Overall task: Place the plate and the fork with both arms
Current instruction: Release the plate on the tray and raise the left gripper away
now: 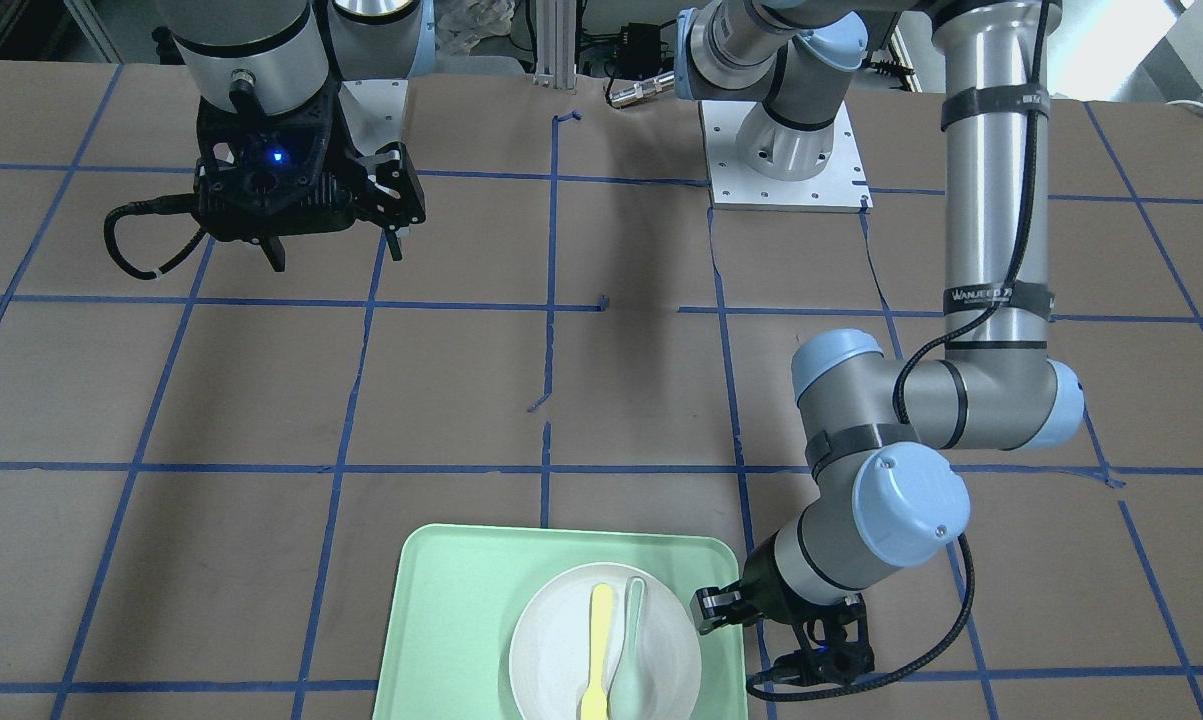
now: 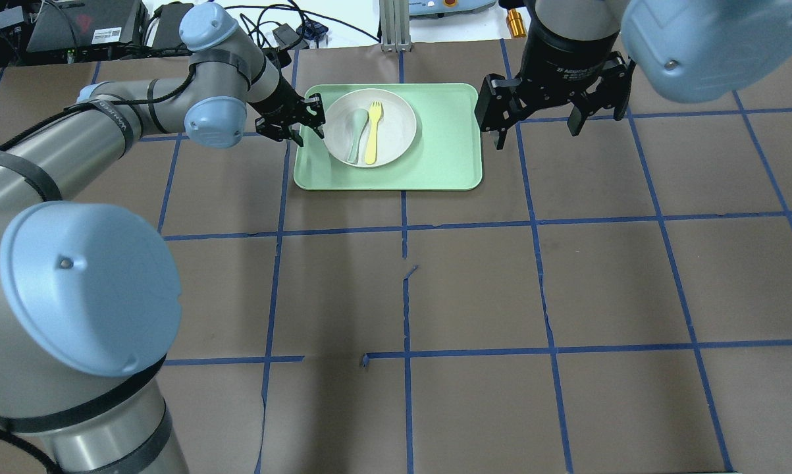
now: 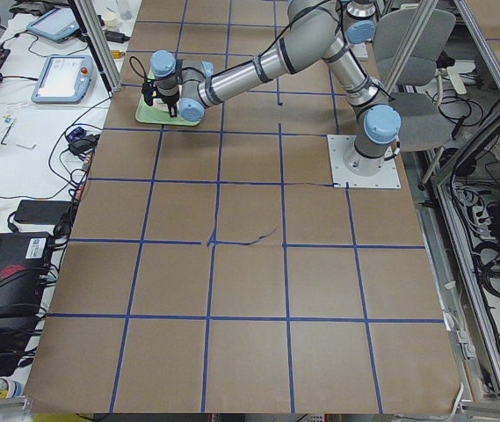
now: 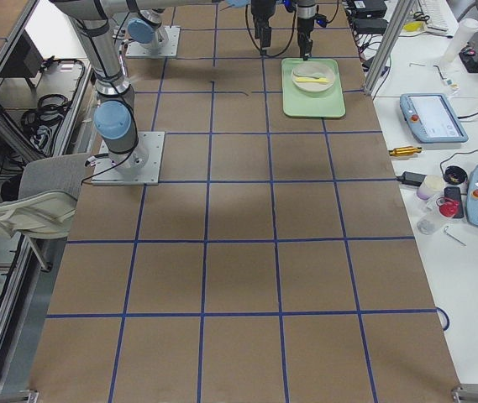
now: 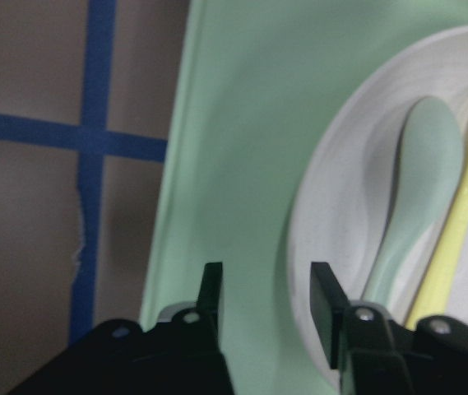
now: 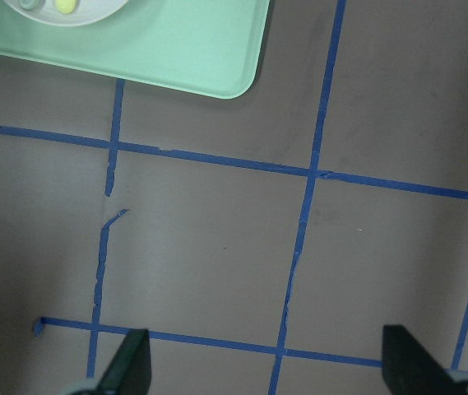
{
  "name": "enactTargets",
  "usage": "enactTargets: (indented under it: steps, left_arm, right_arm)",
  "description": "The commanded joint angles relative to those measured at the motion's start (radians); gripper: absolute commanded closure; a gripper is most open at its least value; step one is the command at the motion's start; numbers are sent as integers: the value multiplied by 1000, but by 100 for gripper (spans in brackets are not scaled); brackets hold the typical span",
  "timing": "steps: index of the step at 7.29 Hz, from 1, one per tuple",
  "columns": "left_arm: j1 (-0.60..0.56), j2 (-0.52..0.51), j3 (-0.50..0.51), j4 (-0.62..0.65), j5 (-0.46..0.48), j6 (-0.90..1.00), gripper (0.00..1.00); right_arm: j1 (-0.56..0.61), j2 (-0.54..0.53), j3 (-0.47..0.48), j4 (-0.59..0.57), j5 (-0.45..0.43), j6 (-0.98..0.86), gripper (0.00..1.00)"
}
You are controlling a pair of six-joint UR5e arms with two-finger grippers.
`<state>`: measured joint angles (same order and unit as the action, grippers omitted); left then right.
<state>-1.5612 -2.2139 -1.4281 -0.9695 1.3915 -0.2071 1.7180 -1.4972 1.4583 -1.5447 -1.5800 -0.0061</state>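
Observation:
The off-white plate (image 2: 396,122) lies on a mint-green tray (image 2: 435,164) at the table's far middle. The pale-yellow fork (image 2: 372,125) lies on the plate beside a grey-green spoon (image 2: 356,131). My left gripper (image 2: 310,125) is open and low at the plate's left edge. In the left wrist view (image 5: 266,300) its fingers stand either side of the plate's rim (image 5: 299,247); I cannot tell whether they touch it. My right gripper (image 2: 538,135) is open and empty, raised to the right of the tray.
The table is brown paper with a grid of blue tape lines. The arms' base plate (image 1: 786,165) sits at the robot's side. The tray's corner shows in the right wrist view (image 6: 176,49).

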Motion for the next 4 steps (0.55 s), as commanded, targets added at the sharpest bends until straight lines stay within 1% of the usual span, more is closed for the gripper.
enactTargets:
  steps: [1,2,3,4]
  left_arm:
    - [1,226,-81,-189,98,9,0]
    - [-3,335,-87,-341,157,12,0]
    - [-5,435,-74,-467,171,12,0]
    - [-10,524,-83,-527,170,12,0]
  right_arm:
    - [0,-1,0,-2,-6,0,0]
    - [0,-1,-1,0,-6,0,0]
    - [0,-1,0,0,-8,0,0]
    - [0,0,-1,0,-8,0,0]
